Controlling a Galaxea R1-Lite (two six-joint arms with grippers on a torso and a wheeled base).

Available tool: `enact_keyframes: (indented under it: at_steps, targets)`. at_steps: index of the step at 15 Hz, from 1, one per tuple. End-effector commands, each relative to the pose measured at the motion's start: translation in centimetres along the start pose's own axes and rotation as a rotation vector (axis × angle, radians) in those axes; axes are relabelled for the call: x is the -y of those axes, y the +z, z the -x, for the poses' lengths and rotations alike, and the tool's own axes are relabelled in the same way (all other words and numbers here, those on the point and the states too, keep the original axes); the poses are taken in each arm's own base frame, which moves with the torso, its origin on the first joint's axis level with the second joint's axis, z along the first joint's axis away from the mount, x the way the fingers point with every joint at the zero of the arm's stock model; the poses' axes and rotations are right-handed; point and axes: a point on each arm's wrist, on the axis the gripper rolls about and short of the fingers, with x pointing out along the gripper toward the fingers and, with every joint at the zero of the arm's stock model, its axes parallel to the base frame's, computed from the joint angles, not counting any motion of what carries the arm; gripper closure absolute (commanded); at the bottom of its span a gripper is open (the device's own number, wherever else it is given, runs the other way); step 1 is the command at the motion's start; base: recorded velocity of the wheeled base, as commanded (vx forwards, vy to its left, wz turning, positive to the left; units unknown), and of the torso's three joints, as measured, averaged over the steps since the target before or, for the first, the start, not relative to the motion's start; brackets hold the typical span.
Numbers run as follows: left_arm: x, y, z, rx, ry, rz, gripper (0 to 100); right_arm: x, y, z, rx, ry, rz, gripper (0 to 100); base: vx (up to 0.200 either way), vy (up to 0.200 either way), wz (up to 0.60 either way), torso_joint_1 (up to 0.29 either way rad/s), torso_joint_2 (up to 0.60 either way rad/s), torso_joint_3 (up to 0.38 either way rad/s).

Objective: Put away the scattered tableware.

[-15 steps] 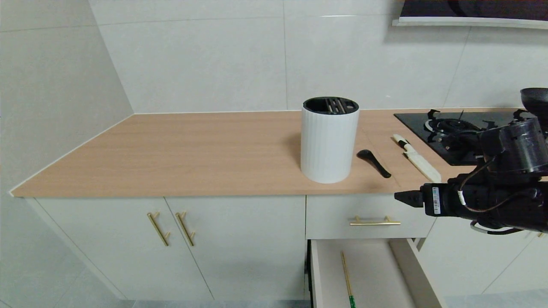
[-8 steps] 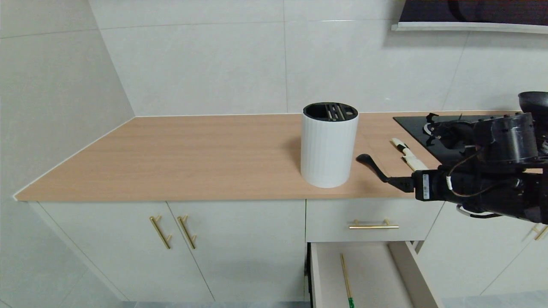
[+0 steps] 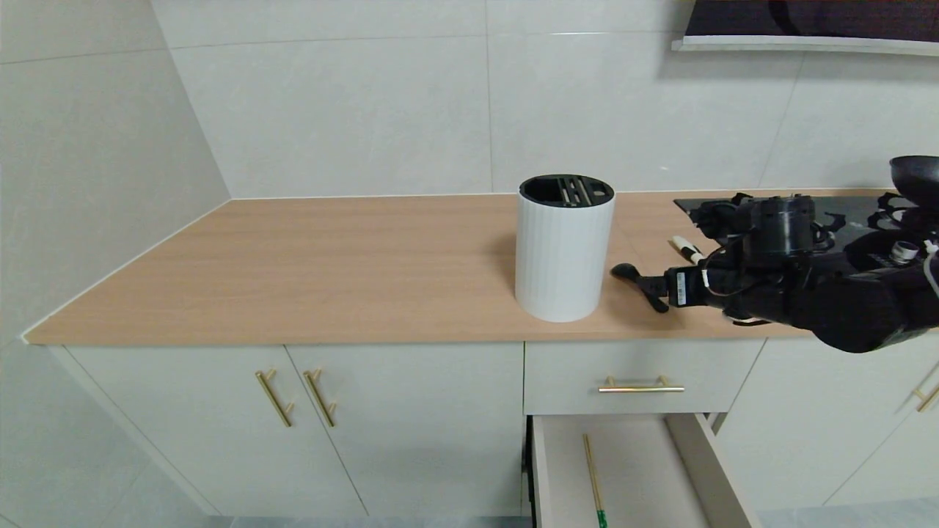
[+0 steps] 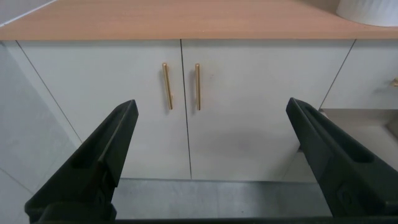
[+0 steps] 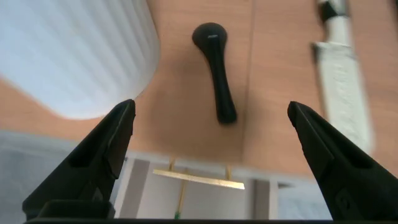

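Observation:
A black spoon [image 3: 629,274] [image 5: 215,66] lies on the wooden counter [image 3: 330,271], just right of the white cylindrical utensil holder [image 3: 563,249] [image 5: 68,56]. A white-handled knife [image 5: 341,74] lies further right, its black-tipped end [image 3: 685,249] showing past my arm. My right gripper [image 3: 655,284] [image 5: 214,180] hovers open over the counter's front edge, by the spoon's handle end, holding nothing. My left gripper [image 4: 211,162] stands open and low, facing the cabinet doors.
Below the counter a drawer [image 3: 631,469] stands pulled out with chopsticks [image 3: 593,477] inside. Above it is a closed drawer with a gold handle [image 3: 640,386] [image 5: 199,179]. A black gas stove [image 3: 843,213] occupies the right end. Two cabinet doors with gold handles [image 4: 181,86] are to the left.
My right arm has moved left and inward, bringing the gripper over the spoon's handle. The tableware has not moved.

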Motion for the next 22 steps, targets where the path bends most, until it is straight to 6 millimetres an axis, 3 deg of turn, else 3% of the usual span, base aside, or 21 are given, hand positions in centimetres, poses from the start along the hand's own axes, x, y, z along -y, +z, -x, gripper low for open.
enact_keyframes:
  at_steps: [1,3,7,16,17,22]
  targets:
    - [0.0,0.0,0.0,0.001,0.000,0.000,0,0.9,-1.8,-2.9,-0.043,0.012,0.027,0,0.000,0.000,0.00,0.000,0.00,0.000]
    - [0.0,0.0,0.0,-0.001,0.001,0.000,0,1.4,-2.9,-4.8,-0.035,0.092,0.050,0,0.000,0.000,0.00,0.000,0.00,0.000]
    - [0.0,0.0,0.0,0.001,0.001,0.000,0,2.1,-4.3,-8.1,-0.023,0.084,0.083,0,0.000,0.000,0.00,0.000,0.00,0.000]
    - [0.0,0.0,0.0,-0.001,0.000,0.000,0,2.0,-3.9,-8.5,0.021,0.110,0.081,0,0.000,0.000,0.00,0.000,0.00,0.000]
    - [0.0,0.0,0.0,0.001,0.001,0.000,0,2.1,-3.9,-8.5,0.021,0.108,0.081,100,0.000,0.000,0.00,0.000,0.00,0.000]
    - [0.0,0.0,0.0,-0.001,0.001,0.000,0,2.1,-3.7,-8.5,0.027,0.108,0.079,100,0.000,0.000,0.00,0.000,0.00,0.000]
